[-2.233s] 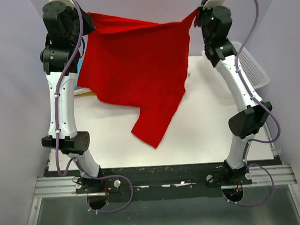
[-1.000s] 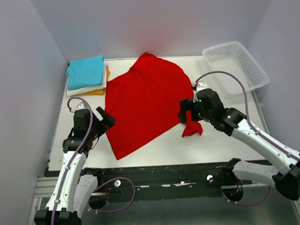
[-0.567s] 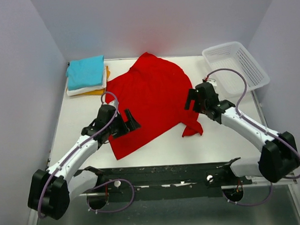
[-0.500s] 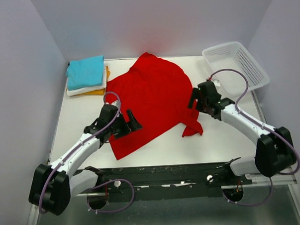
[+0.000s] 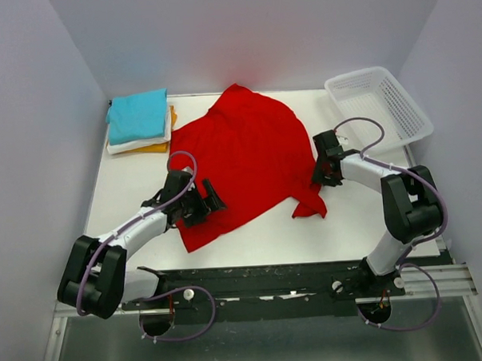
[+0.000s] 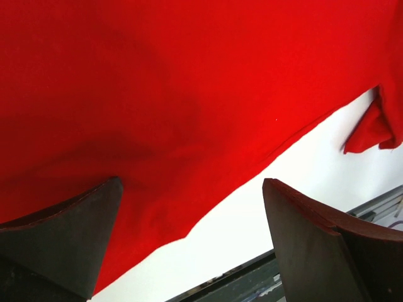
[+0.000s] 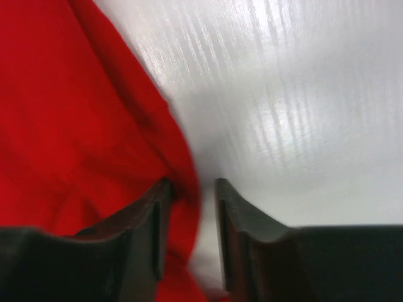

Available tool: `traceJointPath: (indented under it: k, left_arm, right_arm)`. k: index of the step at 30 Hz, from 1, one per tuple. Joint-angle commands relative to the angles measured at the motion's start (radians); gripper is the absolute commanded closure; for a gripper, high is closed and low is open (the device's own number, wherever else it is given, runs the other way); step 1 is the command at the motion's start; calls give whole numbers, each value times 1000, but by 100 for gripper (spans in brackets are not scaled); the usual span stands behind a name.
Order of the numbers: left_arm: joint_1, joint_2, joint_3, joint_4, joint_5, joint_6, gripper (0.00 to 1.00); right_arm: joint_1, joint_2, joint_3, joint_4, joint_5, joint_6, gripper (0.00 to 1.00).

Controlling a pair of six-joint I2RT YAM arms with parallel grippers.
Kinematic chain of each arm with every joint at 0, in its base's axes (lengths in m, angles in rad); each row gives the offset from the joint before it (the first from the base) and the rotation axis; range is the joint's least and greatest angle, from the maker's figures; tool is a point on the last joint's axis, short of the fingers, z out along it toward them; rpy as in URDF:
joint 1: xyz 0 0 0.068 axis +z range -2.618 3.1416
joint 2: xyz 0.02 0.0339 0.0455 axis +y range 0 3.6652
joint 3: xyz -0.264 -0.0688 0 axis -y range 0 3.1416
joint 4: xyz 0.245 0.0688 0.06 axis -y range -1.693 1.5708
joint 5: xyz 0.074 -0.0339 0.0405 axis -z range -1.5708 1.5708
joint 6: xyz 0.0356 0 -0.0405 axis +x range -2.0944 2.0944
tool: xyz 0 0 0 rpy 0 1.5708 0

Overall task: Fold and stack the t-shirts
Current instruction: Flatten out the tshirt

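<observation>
The red t-shirt (image 5: 240, 156) lies spread flat on the white table (image 5: 129, 193), one sleeve (image 5: 308, 205) bunched at its near right. My left gripper (image 5: 208, 199) is low over its near left edge, jaws wide open. In the left wrist view the red cloth (image 6: 189, 94) lies beneath the gripper (image 6: 192, 182). My right gripper (image 5: 317, 177) is at the shirt's right edge. Its jaws (image 7: 193, 184) are narrowed around the hem (image 7: 182, 163), with a gap still showing. Folded turquoise (image 5: 138, 115), white (image 5: 139, 142) and orange-yellow (image 5: 172, 119) t-shirts are stacked at the far left.
A white lattice basket (image 5: 372, 72) stands at the far right corner, just beyond the right arm. The table's black front rail (image 5: 261, 274) runs close in front of the shirt's near edge. Grey walls enclose the table on three sides.
The shirt, held up earlier, now lies on the table. The left gripper came down onto its near left edge. The right gripper moved to the right hem and its jaws narrowed.
</observation>
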Motion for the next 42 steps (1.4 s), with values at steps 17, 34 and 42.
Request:
traceJointPath:
  k: [17, 34, 42]
  left_arm:
    - [112, 157, 76, -16, -7, 44, 2]
    - [151, 253, 292, -117, -96, 74, 2]
    - [151, 45, 240, -156, -131, 64, 1]
  right_arm:
    - [-1, -185, 250, -459, 295, -109, 99]
    - [-13, 309, 720, -295, 94, -405, 80]
    - [-12, 91, 473, -175, 166, -263, 13]
